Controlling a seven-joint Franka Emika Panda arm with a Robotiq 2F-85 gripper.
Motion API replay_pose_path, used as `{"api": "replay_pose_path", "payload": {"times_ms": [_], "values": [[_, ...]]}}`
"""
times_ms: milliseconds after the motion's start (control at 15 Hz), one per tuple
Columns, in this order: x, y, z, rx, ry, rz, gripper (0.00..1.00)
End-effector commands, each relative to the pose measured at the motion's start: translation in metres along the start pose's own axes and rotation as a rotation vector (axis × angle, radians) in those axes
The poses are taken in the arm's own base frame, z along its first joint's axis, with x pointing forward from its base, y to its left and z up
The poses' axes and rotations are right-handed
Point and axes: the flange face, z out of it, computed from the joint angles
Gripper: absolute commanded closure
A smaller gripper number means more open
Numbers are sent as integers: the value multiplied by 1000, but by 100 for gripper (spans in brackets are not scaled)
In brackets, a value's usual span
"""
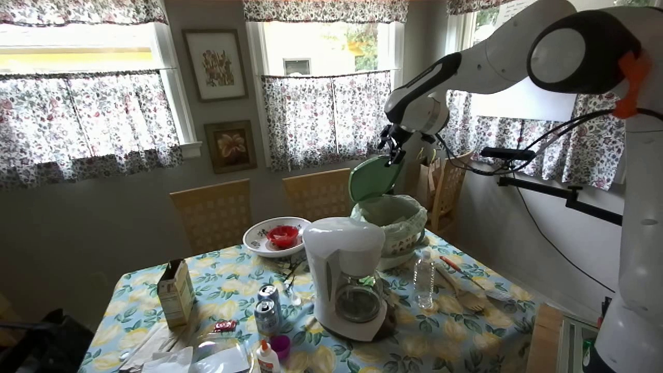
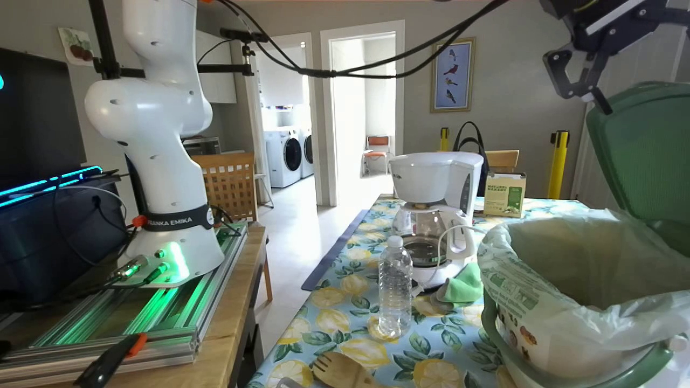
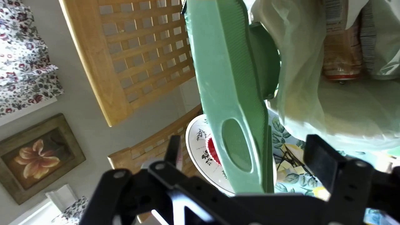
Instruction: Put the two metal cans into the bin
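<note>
Two silvery metal cans stand close together on the table in an exterior view, the nearer can (image 1: 267, 317) and the farther can (image 1: 269, 292). The bin (image 1: 401, 241) has a pale liner bag over its rim, and it also shows in an exterior view (image 2: 544, 345) and the wrist view (image 3: 353, 115). Its green lid (image 1: 374, 180) stands raised, also seen in an exterior view (image 2: 641, 151). My gripper (image 1: 389, 147) is open by the lid's upper edge; in the wrist view the lid (image 3: 218, 78) shows between the fingers (image 3: 242, 145). Contact is unclear.
A white coffee maker (image 1: 342, 243) stands between cans and bin. A clear bottle (image 1: 424, 280), wooden fork (image 2: 345, 369), bowl with a red dish (image 1: 259, 243), carton (image 1: 176, 295) and glue bottle (image 1: 267, 357) are on the table. Chairs (image 1: 316, 191) stand behind.
</note>
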Motion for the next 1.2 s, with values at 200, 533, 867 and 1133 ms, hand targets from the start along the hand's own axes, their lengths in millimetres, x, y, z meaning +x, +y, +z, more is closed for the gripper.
{"api": "replay_pose_path", "payload": {"times_ms": [200,533,867,1133], "values": [[2,17,11,115,-28,-27,0],[8,25,-9,220,-71,-12,0],[8,29,-4,229,-67,-40,0],[6,24,5,249,-72,-39,0]]}}
